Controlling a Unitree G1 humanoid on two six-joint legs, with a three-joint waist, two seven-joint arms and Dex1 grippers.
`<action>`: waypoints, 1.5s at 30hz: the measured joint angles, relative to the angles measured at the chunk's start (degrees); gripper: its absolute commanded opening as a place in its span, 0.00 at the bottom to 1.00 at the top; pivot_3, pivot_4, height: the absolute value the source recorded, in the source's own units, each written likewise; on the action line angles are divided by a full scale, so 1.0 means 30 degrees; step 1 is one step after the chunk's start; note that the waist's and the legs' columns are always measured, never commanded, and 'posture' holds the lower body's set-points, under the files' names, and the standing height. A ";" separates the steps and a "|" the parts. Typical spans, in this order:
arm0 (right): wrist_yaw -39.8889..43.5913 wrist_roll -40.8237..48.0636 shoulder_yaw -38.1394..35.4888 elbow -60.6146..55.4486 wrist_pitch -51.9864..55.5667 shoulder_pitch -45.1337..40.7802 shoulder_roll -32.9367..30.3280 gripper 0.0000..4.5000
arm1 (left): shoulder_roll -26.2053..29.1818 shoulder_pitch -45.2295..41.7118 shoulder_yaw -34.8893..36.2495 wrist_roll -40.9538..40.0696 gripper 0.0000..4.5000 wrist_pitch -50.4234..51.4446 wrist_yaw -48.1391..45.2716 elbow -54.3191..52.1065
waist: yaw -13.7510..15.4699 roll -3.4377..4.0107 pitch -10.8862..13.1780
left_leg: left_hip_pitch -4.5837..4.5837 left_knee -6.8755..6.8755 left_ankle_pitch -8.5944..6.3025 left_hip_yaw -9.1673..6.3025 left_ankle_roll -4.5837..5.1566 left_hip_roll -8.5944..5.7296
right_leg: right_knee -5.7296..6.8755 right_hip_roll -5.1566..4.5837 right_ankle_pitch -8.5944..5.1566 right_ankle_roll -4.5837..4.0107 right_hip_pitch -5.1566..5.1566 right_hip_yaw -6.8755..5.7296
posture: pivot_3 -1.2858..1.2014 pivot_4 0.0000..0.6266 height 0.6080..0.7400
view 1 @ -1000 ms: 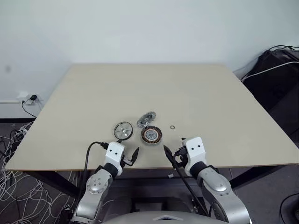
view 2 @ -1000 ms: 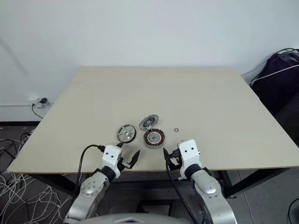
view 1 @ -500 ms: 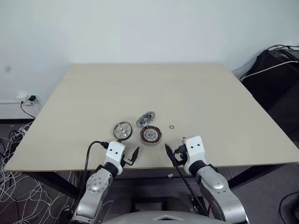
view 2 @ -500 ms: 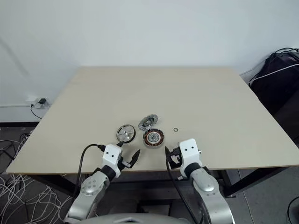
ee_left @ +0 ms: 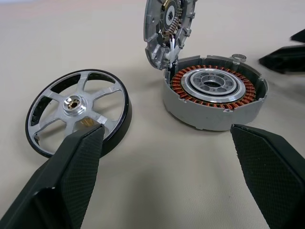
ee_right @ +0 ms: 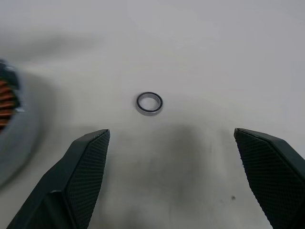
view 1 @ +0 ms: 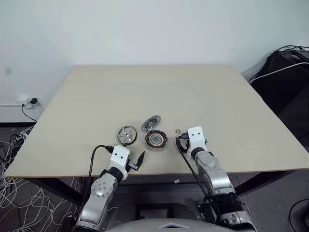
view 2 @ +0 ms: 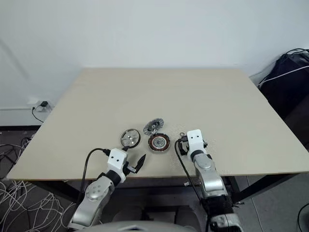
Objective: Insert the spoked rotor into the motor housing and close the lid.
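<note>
The spoked rotor (view 1: 127,135) (ee_left: 78,110) lies flat near the table's front, silver spokes up inside a dark rim. Just right of it sits the motor housing (view 1: 156,139) (ee_left: 213,90), its copper winding ring showing. The grey lid (view 1: 151,123) (ee_left: 167,28) stands tilted on edge at the housing's far side. My left gripper (view 1: 133,157) (ee_left: 167,131) hangs open at the table's front edge, short of the rotor and housing, holding nothing. My right gripper (view 1: 182,141) (ee_right: 171,133) is open and empty over the table, right of the housing.
A small metal ring (view 1: 178,131) (ee_right: 149,103) lies on the table (view 1: 145,87) just beyond the right gripper. A black bag (view 1: 285,72) with cables sits off the table's right side. Loose white cables (view 1: 14,159) cover the floor at left.
My right gripper has moved forward from the table's front edge to a spot beside the housing, near the small ring. The left gripper and the parts have stayed put.
</note>
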 measured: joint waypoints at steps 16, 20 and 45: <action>0.0144 0.0344 -0.1069 0.6408 -0.2469 -0.4314 0.0320 1.00 | -0.0262 0.0017 0.0004 0.0018 0.99 -0.0005 0.0022 0.0023 | -0.0437 0.0062 -0.0027 | 0.0011 -0.0001 -0.0026 0.0001 -0.0052 -0.0001 | 0.0015 -0.0011 0.0005 -0.0006 0.0005 0.0056 | 0.52 0.00 1.00; 0.0161 0.0284 -0.1056 0.7234 -0.2784 -0.4492 0.0484 1.00 | -0.0285 0.0033 0.0003 0.0019 0.99 0.0005 0.0025 0.0021 | -0.0469 0.0080 -0.0038 | 0.0013 -0.0001 -0.0027 0.0001 -0.0055 -0.0001 | 0.0015 -0.0013 0.0006 -0.0007 0.0004 0.0064 | 0.52 0.00 1.00; 0.0294 0.0325 -0.1065 0.9235 -0.3292 -0.5644 0.1355 1.00 | -0.0304 0.0173 0.0001 0.0019 0.99 0.0112 0.0031 -0.0004 | -0.0489 0.0169 -0.0094 | 0.0015 -0.0013 -0.0033 0.0001 -0.0072 -0.0011 | 0.0026 -0.0033 0.0008 -0.0012 -0.0005 0.0071 | 0.52 0.00 1.00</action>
